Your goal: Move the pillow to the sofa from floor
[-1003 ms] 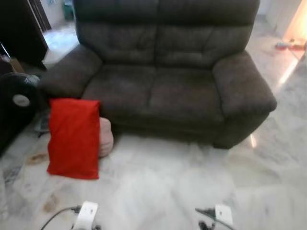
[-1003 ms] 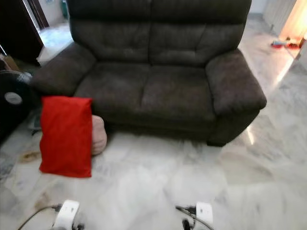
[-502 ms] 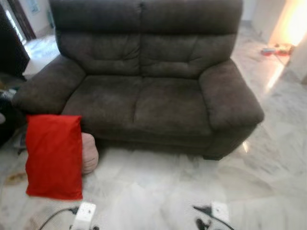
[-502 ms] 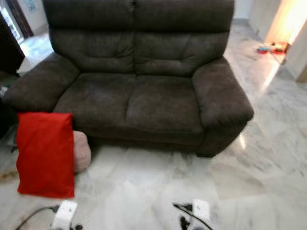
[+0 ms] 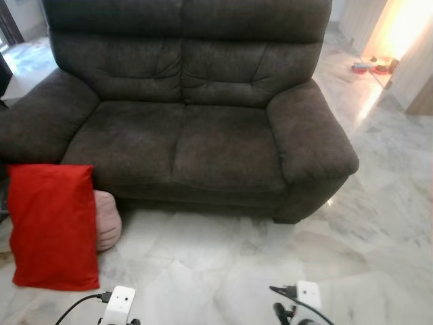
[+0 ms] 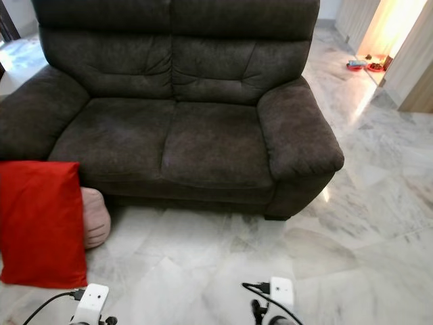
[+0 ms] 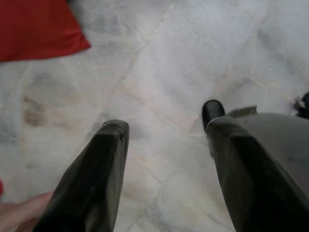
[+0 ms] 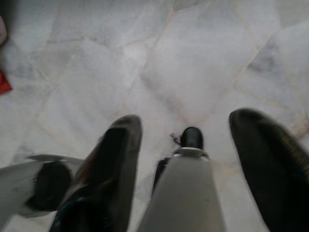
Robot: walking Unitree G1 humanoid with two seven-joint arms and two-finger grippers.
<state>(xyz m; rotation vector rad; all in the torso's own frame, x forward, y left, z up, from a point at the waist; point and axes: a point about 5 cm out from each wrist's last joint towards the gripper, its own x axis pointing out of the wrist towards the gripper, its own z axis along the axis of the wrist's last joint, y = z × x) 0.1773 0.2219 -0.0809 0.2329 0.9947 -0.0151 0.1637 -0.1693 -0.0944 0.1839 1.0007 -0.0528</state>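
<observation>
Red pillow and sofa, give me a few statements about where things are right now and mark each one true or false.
1. The red pillow stands on the marble floor, propped by the sofa. True.
2. A pink cushion lies on the sofa seat. False: it sits on the floor behind the red pillow.
3. The left gripper has its fingers apart over bare floor. True.
4. The right gripper is shut on the red pillow. False: it is open, holding nothing.
5. The sofa seat has nothing on it. True.
</observation>
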